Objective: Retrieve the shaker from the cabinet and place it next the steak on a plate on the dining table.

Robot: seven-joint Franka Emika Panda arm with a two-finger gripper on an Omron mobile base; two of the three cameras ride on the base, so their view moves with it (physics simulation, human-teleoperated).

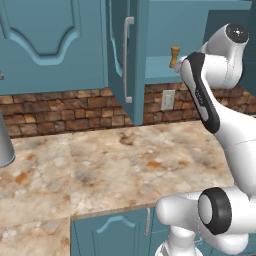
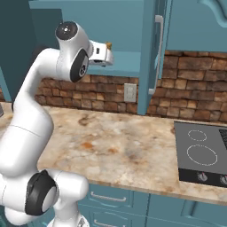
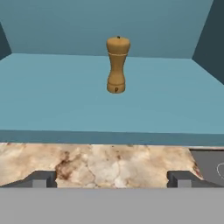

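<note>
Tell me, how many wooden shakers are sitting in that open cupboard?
1. The shaker stands upright on the teal shelf of the open cabinet, straight ahead of the pincer. The cabinet's other parts are hidden, so more could be there.

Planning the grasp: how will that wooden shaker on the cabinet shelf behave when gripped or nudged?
The shaker looks like rigid wood, so it probably won't give. Tall on a narrow base, it may tip if nudged high. Its waisted round body could slip or roll if toppled.
</note>
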